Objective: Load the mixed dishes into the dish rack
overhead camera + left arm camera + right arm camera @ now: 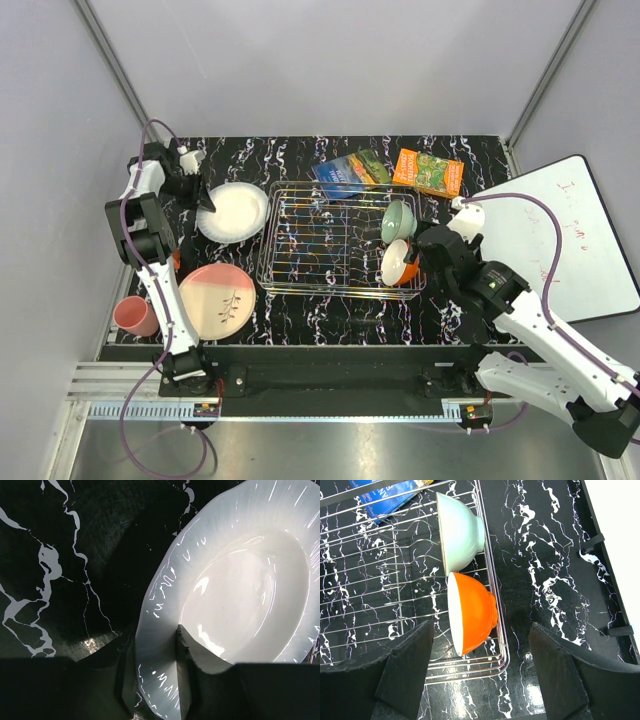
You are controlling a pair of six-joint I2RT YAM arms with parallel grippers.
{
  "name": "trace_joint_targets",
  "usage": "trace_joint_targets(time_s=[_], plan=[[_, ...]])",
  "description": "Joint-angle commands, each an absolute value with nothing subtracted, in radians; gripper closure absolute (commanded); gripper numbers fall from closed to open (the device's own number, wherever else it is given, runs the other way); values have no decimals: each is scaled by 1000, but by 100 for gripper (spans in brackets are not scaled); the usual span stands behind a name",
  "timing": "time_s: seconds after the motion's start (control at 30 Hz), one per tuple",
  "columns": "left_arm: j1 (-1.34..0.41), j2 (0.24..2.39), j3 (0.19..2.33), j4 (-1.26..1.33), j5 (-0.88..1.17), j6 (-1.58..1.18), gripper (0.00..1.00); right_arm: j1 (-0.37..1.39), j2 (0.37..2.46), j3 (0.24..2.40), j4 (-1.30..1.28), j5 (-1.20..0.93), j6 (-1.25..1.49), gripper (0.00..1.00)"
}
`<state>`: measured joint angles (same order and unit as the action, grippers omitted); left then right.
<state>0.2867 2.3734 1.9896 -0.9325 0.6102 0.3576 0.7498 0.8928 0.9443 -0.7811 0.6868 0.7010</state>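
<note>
Top external view: we're looking at a black marble-pattern tabletop (330,312) with a rectangular silver wire-grid dish rack (320,245) in the middle.
Left hand: the left hand (155,635) is clamped on the rim of the round glossy white plate (240,595). One finger sits on the inner face and the other on the outside, and the rim fills the gap between them as far as we can make out.
White plate spot: on the tabletop just left of the rack, at the far-left side.
Right hand: the right hand (481,626) has its fingers wide apart with nothing in them, and it hovers over the rack's right end.
Bowls: the pale green bowl (462,535) and the orange-outside cream bowl (475,612) stand on edge inside the rack's right end. They look like they touch, with their openings facing the rack's middle.
Not in the rack: the larger pink-and-cream plate with leaf sprig (217,300) lies flat at the near left, and the small pink cup (134,316) sits just left of it.
Other stuff: a blue printed packet (345,172) and an orange printed packet (428,172) lie behind the rack, and a white board with red writing (570,235) is off to the right.
</note>
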Motion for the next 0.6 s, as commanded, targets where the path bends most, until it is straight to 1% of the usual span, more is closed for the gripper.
trace_joint_targets(time_s=[0.0, 0.17, 0.27, 0.37, 0.57], plan=[[287, 2336, 1977, -943, 587, 408, 100, 750, 871, 936, -752, 687, 710, 17], [288, 2234, 1933, -965, 614, 413, 100, 749, 853, 928, -750, 684, 718, 17], [287, 2108, 1878, -982, 669, 428, 100, 750, 836, 920, -747, 681, 723, 19], [288, 2028, 1842, -986, 696, 428, 100, 749, 821, 914, -752, 680, 730, 20], [285, 1951, 1809, -996, 733, 410, 100, 750, 795, 910, -767, 676, 744, 21]])
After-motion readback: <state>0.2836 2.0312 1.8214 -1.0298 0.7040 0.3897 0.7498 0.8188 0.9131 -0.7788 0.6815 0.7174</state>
